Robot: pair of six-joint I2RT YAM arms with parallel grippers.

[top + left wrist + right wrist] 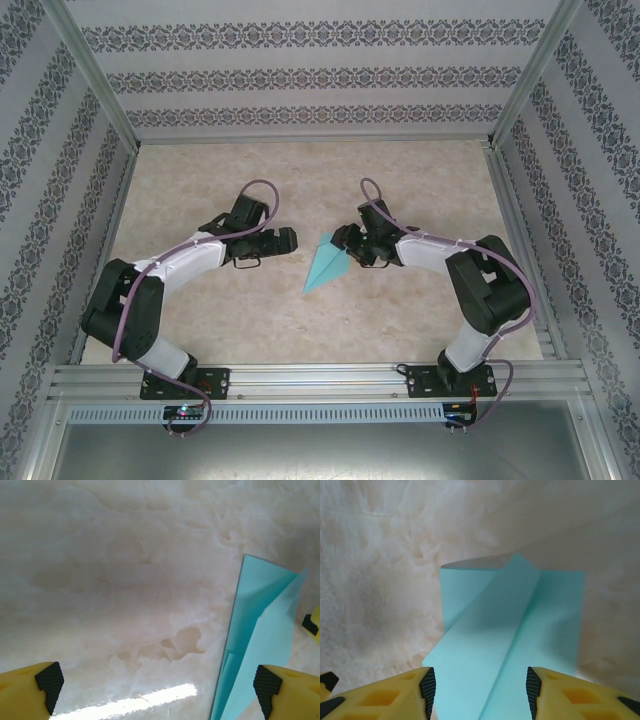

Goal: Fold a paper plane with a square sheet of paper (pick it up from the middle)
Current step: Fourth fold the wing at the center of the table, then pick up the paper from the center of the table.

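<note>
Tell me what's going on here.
Two robot arms are working on a turquoise paper plane, which lies folded on the table between them. The left end effector is open beside it, gripping nothing. The right end effector hovers at the plane's wide end, jaws apart, not clamped on it.

The narrow, pointed paper plane [326,266] of thin paper is plain turquoise and unmarked, its folded flaps shading paler and darker. The flat stone-look surface [300,180] is cream-beige with cloudy marbled mottling. The jaws are yellow, their textured pads [49,680] black with a fine cross-hatch. The enclosure walls [320,70] carry white and grey ornamental stripes. The jointed robot arms [180,262] are black and white, with purple cables [262,183].
</note>
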